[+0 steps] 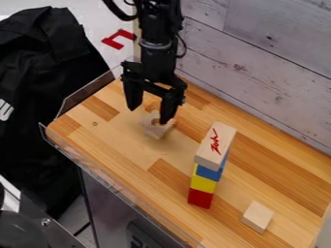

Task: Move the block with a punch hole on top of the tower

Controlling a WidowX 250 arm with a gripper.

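resting on the wooden counter (pixel 119 138), the pale block with a punch hole (pixel 155 130) sits just below the end effector (pixel 149 115), nearer its right-hand finger as seen here; whether they touch is hard to tell. the end effector hangs down open, its two fingers spread apart. bare wood separates the block from the tower (pixel 203 184), which stands toward the lower right: red at the bottom, then yellow, blue, and a longer pale block (pixel 217 145) with red writing on top. beyond it, near the lower right corner, lies a small plain block (pixel 257 217). a see-through rim (pixel 87 97) borders the counter's left side, and a plank wall (pixel 265 63) runs behind.
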